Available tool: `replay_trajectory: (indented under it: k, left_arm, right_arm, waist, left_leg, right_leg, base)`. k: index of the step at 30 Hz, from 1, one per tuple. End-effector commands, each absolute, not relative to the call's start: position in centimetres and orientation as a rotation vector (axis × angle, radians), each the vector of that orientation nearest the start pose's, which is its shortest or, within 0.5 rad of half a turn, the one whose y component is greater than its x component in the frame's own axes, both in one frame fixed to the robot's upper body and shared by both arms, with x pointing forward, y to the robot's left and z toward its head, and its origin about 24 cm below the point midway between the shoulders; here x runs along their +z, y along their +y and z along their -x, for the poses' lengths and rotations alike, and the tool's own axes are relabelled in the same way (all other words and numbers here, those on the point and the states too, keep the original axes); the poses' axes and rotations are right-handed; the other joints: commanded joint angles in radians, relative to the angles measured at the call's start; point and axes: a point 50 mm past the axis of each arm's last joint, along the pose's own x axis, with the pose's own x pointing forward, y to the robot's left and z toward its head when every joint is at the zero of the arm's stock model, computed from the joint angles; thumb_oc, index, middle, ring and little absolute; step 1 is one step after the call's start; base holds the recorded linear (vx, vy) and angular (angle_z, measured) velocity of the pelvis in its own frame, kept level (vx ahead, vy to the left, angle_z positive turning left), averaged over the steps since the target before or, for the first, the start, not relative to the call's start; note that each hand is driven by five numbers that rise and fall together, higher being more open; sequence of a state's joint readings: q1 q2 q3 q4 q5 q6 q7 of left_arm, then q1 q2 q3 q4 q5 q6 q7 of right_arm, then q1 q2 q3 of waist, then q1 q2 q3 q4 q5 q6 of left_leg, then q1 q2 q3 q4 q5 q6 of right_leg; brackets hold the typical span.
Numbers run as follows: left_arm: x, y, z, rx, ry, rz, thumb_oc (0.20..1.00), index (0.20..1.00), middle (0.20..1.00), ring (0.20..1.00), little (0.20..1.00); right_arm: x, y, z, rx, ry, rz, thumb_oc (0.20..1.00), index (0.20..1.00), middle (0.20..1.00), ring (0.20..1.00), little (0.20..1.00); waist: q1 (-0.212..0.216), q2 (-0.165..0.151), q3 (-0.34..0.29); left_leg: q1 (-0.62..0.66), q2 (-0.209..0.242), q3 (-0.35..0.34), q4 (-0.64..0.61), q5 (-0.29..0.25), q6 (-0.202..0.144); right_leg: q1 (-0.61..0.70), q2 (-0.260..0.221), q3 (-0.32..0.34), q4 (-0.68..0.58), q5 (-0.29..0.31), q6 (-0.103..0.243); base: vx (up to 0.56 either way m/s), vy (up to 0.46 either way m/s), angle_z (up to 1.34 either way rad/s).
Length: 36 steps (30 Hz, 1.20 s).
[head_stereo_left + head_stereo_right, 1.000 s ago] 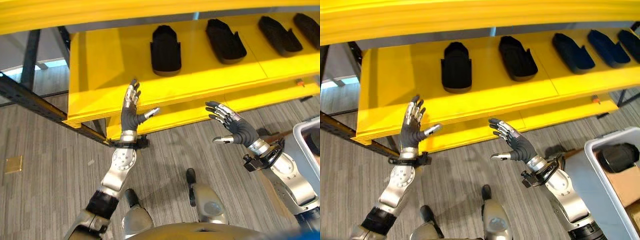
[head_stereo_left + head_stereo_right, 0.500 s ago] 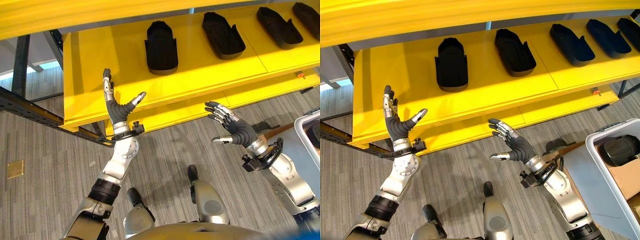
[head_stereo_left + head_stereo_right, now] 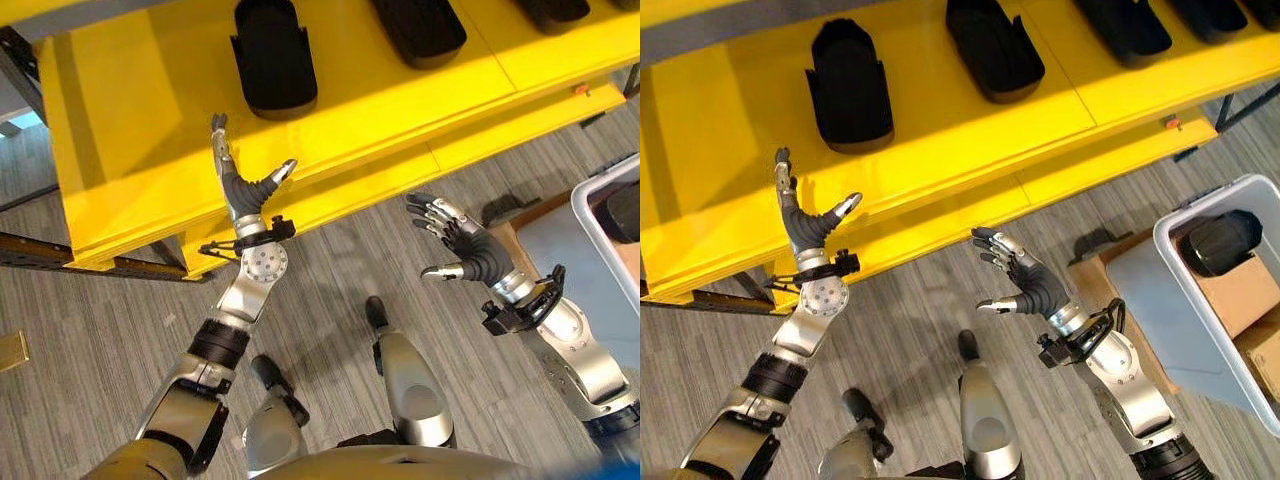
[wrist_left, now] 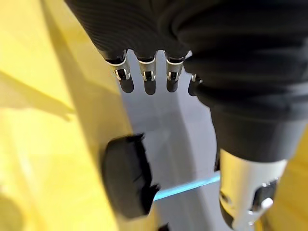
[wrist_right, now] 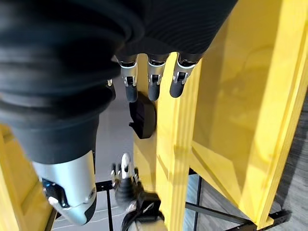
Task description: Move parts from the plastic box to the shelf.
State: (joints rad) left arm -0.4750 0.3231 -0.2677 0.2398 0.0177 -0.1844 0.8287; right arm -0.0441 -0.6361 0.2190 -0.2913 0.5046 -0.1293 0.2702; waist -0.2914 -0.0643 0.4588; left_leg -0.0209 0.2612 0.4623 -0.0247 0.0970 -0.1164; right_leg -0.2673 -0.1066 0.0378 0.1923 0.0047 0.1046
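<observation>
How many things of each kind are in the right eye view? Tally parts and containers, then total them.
Black parts on the yellow shelf: at least 4, some cut by the edge
Black part in the plastic box: 1
Plastic box: 1
Total: at least 6

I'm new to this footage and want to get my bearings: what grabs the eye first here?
The bright yellow shelf spans the top of the head views, with black moulded parts lined up on it. Below, both hands are raised and empty with fingers spread: the left hand over the shelf's front edge, the right hand above the grey floor. A grey plastic box sits at the right edge.
</observation>
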Motion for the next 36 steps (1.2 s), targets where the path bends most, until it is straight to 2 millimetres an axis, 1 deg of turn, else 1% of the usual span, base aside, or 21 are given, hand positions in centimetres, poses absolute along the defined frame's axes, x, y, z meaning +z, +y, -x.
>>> replay_trajectory:
  k: [1,3,10,14,16,18,22,25,29,31,36]
  left_arm:
    - [14.7,17.2,-32.1,0.520,-0.567,-0.271,1.000,1.000,1.000,1.000,1.000]
    - [14.6,17.2,-32.3,0.527,-0.561,-0.271,1.000,1.000,1.000,1.000,1.000]
    - [14.9,18.5,-33.5,0.606,-0.523,-0.245,1.000,1.000,1.000,1.000,1.000]
    - [15.1,18.9,-33.8,0.645,-0.519,-0.234,1.000,1.000,1.000,1.000,1.000]
    - [15.2,19.8,-34.0,0.729,-0.509,-0.223,1.000,1.000,1.000,1.000,1.000]
    - [15.3,20.5,-34.0,0.777,-0.497,-0.215,1.000,1.000,1.000,1.000,1.000]
    - [15.1,21.5,-34.1,0.823,-0.476,-0.198,1.000,1.000,1.000,1.000,1.000]
    - [15.3,22.1,-34.2,0.860,-0.468,-0.185,1.000,1.000,1.000,1.000,1.000]
    - [16.3,23.5,-34.6,0.910,-0.475,-0.187,1.000,1.000,1.000,1.000,1.000]
    - [16.6,23.7,-34.7,0.911,-0.473,-0.194,1.000,1.000,1.000,1.000,1.000]
    - [18.4,24.7,-35.5,0.896,-0.487,-0.262,1.000,1.000,1.000,1.000,1.000]
  right_arm:
    - [14.8,-15.5,-23.1,0.658,-0.419,0.106,1.000,1.000,1.000,1.000,1.000]
    - [15.0,-15.5,-23.1,0.659,-0.421,0.108,1.000,1.000,1.000,1.000,1.000]
    - [15.2,-15.5,-23.2,0.664,-0.420,0.115,1.000,1.000,1.000,1.000,1.000]
    - [15.2,-15.6,-23.2,0.664,-0.414,0.110,1.000,1.000,1.000,1.000,1.000]
    - [15.1,-15.7,-23.2,0.668,-0.413,0.108,1.000,1.000,1.000,1.000,1.000]
    - [15.1,-15.6,-23.1,0.669,-0.414,0.109,1.000,1.000,1.000,1.000,1.000]
    - [15.1,-15.5,-23.1,0.664,-0.412,0.110,1.000,1.000,1.000,1.000,1.000]
    - [15.2,-15.7,-23.1,0.662,-0.407,0.107,1.000,1.000,1.000,1.000,1.000]
    - [15.3,-15.9,-23.2,0.661,-0.405,0.110,1.000,1.000,1.000,1.000,1.000]
    - [15.3,-15.9,-23.2,0.663,-0.404,0.110,1.000,1.000,1.000,1.000,1.000]
    - [15.4,-16.2,-23.3,0.679,-0.393,0.111,1.000,1.000,1.000,1.000,1.000]
  waist:
    - [-0.008,-0.045,-0.032]
    - [-0.013,-0.046,-0.027]
    - [-0.031,-0.051,-0.015]
    - [-0.037,-0.054,-0.012]
    - [-0.042,-0.056,-0.011]
    - [-0.044,-0.057,-0.011]
    - [-0.045,-0.057,-0.012]
    - [-0.048,-0.059,-0.012]
    - [-0.056,-0.058,-0.014]
    - [-0.058,-0.059,-0.014]
    - [-0.074,-0.059,-0.017]
  left_leg:
    - [-0.011,0.079,-0.085,0.099,-0.047,-0.007]
    - [-0.014,0.079,-0.083,0.100,-0.047,-0.008]
    - [-0.031,0.083,-0.074,0.112,-0.045,-0.014]
    - [-0.035,0.085,-0.073,0.116,-0.043,-0.016]
    - [-0.035,0.084,-0.071,0.118,-0.047,-0.015]
    - [-0.035,0.085,-0.070,0.121,-0.047,-0.017]
    - [-0.037,0.086,-0.071,0.123,-0.046,-0.019]
    - [-0.036,0.087,-0.069,0.123,-0.049,-0.018]
    - [-0.037,0.088,-0.067,0.127,-0.050,-0.020]
    - [-0.037,0.088,-0.065,0.128,-0.049,-0.020]
    - [-0.038,0.090,-0.055,0.130,-0.047,-0.023]
  right_leg:
    - [-0.001,-0.030,-0.002,0.005,0.001,0.004]
    - [-0.011,-0.029,0.000,0.011,0.000,0.003]
    - [-0.045,-0.024,0.007,0.033,-0.004,0.002]
    - [-0.054,-0.023,0.010,0.041,-0.005,0.001]
    - [-0.061,-0.021,0.013,0.050,-0.009,0.000]
    - [-0.063,-0.021,0.013,0.055,-0.011,-0.001]
    - [-0.067,-0.019,0.015,0.061,-0.016,-0.002]
    - [-0.068,-0.019,0.016,0.062,-0.018,-0.004]
    - [-0.076,-0.018,0.019,0.074,-0.024,-0.004]
    - [-0.077,-0.017,0.021,0.076,-0.024,-0.004]
    - [-0.087,-0.015,0.026,0.088,-0.028,-0.007]
  base:
    - [-0.02,0.021,-0.08]
    - [0.00,0.009,-0.03]
    - [0.00,0.007,-0.04]
    - [0.00,0.003,-0.01]
    - [0.03,0.016,-0.02]
    - [0.03,0.005,-0.05]
    - [0.01,0.001,-0.02]
    - [0.00,0.000,0.00]
    - [0.00,0.000,0.00]
    - [0.00,0.000,0.00]
    - [0.00,0.004,-0.01]
